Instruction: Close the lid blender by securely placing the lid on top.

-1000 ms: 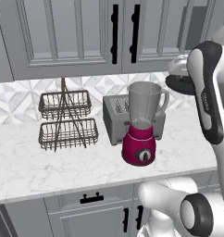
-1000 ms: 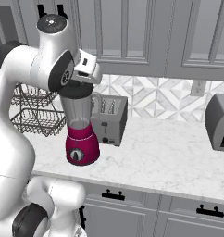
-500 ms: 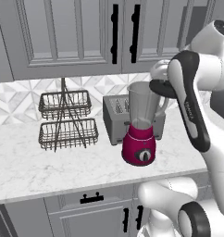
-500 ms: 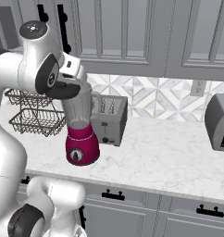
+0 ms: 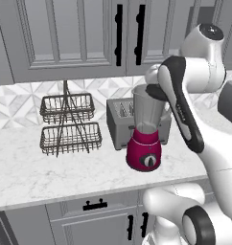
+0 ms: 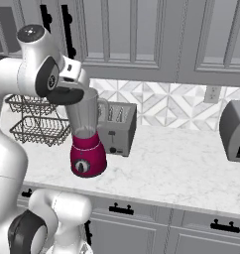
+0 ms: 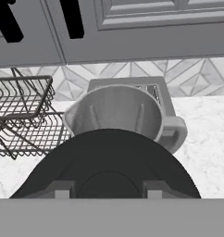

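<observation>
The blender [image 5: 145, 139] stands on the marble counter [image 6: 181, 168] just in front of the grey toaster [image 6: 117, 128], its clear jar open at the top. The black lid [image 7: 111, 166] hangs at the rim on the robot's side, carried by the gripper [image 6: 67, 94], though I cannot tell how the fingers stand. The lid is near but not seated; centring and pressing it down remain.

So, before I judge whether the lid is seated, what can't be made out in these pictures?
- Hand view: the round black lid covers the gripper's fingertips and the near rim of the clear greyish blender jar.
- Left base view: the white arm hides the jar's right rim.
- Right base view: the lid overlaps the jar top; contact can't be told.
</observation>
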Controlling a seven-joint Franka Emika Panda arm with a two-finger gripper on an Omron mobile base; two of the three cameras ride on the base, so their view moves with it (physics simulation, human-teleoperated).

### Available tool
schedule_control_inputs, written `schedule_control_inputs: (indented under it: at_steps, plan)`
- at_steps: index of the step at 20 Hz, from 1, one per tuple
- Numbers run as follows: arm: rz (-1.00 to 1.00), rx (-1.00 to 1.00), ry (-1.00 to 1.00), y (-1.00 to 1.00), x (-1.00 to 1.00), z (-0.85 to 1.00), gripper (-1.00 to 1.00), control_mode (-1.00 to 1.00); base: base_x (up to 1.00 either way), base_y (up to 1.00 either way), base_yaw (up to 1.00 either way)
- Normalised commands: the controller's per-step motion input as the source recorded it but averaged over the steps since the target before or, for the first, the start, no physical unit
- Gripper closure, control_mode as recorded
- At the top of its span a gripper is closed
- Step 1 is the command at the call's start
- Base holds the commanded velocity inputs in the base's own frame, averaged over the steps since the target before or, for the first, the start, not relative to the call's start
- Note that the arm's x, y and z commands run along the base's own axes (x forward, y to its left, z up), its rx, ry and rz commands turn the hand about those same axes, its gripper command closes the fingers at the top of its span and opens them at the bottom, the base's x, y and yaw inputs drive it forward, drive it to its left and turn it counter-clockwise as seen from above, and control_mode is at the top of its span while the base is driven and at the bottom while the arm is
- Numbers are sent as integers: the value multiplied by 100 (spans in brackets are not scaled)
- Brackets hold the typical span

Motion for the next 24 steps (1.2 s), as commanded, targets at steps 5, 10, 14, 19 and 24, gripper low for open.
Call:
schedule_control_inputs:
  at_steps: [5,10,14,19,24]
  plan:
    - [0,-3,0,0,25,-4,100,-100,0,0,0]
    - [0,-3,0,0,26,-8,100,-100,0,0,0]
    - [0,-2,0,0,26,-8,100,-100,0,0,0]
    - [0,-1,0,0,27,-3,100,-100,0,0,0]
    - [0,0,0,0,26,0,100,-100,0,0,0]
